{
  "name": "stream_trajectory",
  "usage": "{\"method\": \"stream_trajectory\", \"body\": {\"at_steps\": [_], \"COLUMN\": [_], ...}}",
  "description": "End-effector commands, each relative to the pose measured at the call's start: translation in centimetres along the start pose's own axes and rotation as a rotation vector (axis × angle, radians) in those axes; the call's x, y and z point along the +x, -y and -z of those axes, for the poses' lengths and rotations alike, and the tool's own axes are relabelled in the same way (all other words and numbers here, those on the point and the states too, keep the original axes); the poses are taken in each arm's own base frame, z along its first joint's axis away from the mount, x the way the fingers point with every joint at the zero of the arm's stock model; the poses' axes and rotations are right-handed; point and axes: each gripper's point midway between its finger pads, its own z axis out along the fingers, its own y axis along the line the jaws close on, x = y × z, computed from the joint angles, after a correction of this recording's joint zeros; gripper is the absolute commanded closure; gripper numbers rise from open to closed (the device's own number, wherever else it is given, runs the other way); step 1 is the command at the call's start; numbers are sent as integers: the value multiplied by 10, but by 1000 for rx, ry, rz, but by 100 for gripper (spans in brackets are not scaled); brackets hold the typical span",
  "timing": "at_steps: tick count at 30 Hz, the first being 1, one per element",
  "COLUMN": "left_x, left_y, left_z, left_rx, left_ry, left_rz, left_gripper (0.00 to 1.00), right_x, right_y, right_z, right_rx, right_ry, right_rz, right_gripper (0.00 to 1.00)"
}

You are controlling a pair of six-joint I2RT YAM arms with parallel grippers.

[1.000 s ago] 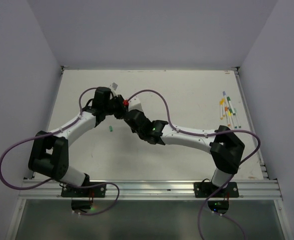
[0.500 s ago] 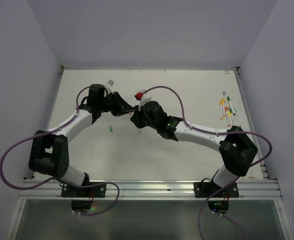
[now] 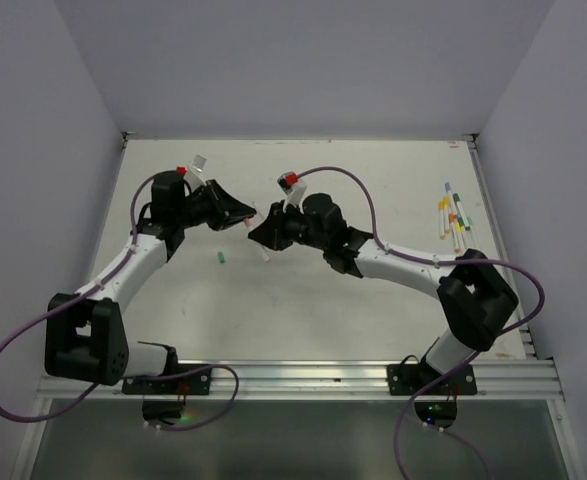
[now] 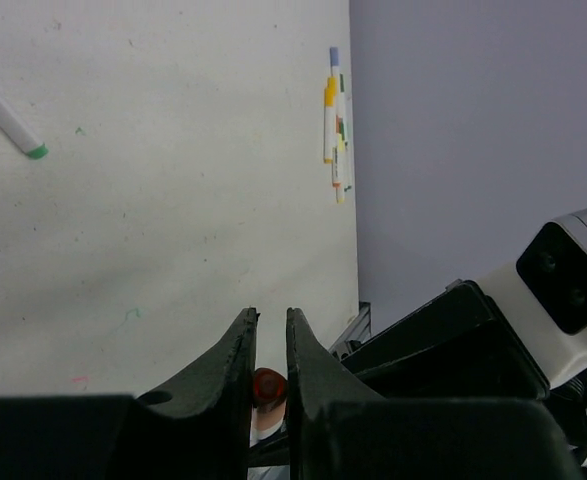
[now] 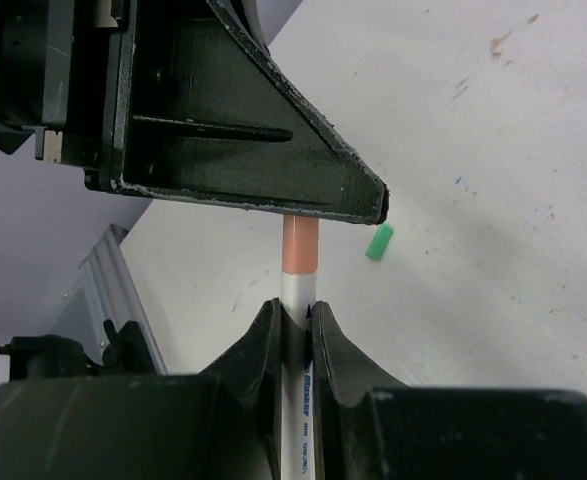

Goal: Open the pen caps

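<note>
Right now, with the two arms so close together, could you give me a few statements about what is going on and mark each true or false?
1. The right gripper is clamped on a white pen barrel. True.
2. The left gripper stands wide open, holding nothing. False: its jaws are nearly shut on the orange cap at the end of that pen.
3. A loose green cap lies on the table, apart from both grippers. True.
4. The spare pens lie bunched at the table's left edge. False: they lie near its right edge.
</note>
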Motion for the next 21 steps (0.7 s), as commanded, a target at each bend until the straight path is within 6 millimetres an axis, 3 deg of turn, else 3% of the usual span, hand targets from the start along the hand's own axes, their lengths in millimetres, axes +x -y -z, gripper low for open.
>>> {"method": "stream_trajectory", "body": {"at_steps": [1,4,6,13,18,19,21], "left_x": [-91,-100,-107,-129,-120,-110,-98], "left_y": [31,17,11,-4,-9,-23,-30], "left_z": [33,37,35,51,59,58,63], "left_rx": [15,-70,-120,-304,-346,-377,-386], "left_ry": [412,472,477,555,537,511,492], "left_rz": [-87,-41,-38,-118,-181,-195,-225], "left_gripper": [100,100,100,100,100,100,100], "right_x": [96,99,108,123,95,84,66], "right_y": [4,8,1,1,31,45,60], "right_z": [22,23,20,28,32,34,34], "right_rx": [115,230,291,327,401,417,446], "right_ry": [-353,-380,-403,-410,-350,-341,-318], "right_rz": [52,184,274,299,237,213,200], "right_gripper": [100,100,100,100,100,100,100]}}
